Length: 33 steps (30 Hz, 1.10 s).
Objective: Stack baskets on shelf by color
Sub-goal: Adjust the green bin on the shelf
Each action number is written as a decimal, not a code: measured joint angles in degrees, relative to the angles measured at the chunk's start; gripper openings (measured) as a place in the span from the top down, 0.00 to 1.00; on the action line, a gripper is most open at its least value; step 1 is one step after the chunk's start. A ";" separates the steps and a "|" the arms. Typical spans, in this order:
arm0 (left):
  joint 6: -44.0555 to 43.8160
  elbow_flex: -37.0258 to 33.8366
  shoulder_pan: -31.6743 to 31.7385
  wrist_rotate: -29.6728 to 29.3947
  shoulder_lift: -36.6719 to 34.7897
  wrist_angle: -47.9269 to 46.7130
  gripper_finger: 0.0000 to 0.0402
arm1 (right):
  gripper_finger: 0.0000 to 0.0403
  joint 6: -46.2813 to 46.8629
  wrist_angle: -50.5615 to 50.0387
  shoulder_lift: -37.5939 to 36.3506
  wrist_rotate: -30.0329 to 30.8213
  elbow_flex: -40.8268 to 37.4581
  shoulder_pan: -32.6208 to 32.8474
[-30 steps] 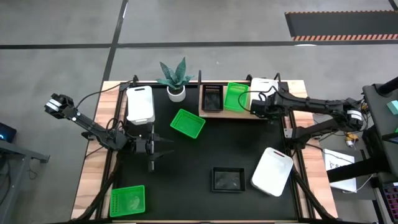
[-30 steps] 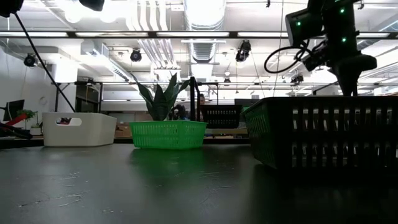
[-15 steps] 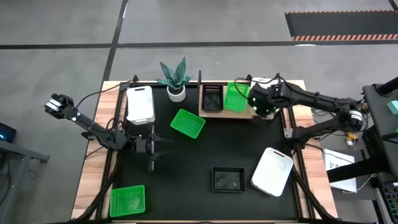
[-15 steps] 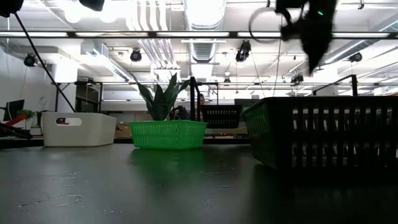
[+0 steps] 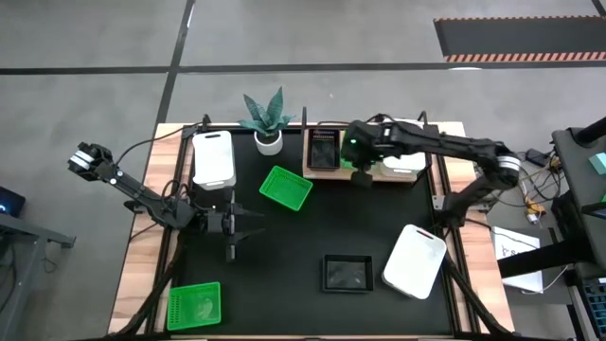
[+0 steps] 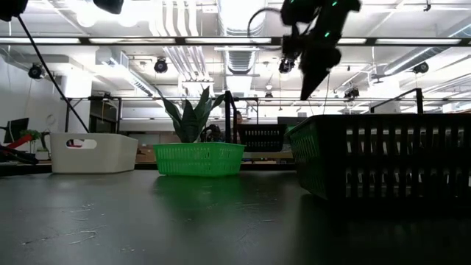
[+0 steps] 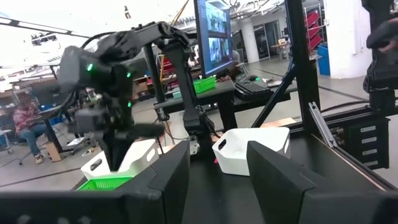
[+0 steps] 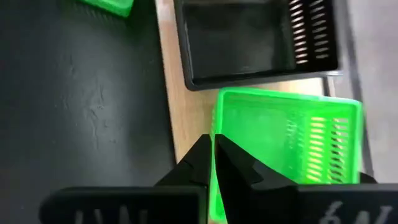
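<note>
My right gripper is shut and hovers above the near edge of a green basket that stands on the wooden shelf; in the low view, my right gripper is well above the baskets. On that shelf, a black basket stands to the left of the green one and a white basket to its right. My left gripper waits open at the table's left. Loose on the table lie two green baskets, a black one and two white ones.
A potted plant stands at the far edge between the left white basket and the shelf. Black frame posts rise at the table's corners. Bare black tabletop lies between the shelf and the near black basket.
My right gripper has swung from the right end of the shelf, by the white basket, toward the table's left along the shelf to above the green basket. It has also risen, and its fingers, which pointed straight down, have tipped to a slant.
</note>
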 joint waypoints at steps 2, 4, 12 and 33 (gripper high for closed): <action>-0.02 -0.26 0.00 0.00 0.00 0.00 0.64 | 0.94 -1.52 -0.56 2.90 -0.79 1.54 -1.00; -0.02 -0.48 0.00 0.00 0.00 -0.02 0.64 | 0.90 -3.17 -2.14 5.19 -1.67 2.85 -2.15; -0.02 -0.58 -0.04 -0.02 0.00 0.03 0.64 | 0.71 -10.52 -3.13 10.04 -2.53 4.55 -5.90; -0.02 -0.64 -0.04 -0.02 -0.02 0.04 0.64 | 0.80 -8.60 -3.28 13.73 -7.25 3.91 -7.67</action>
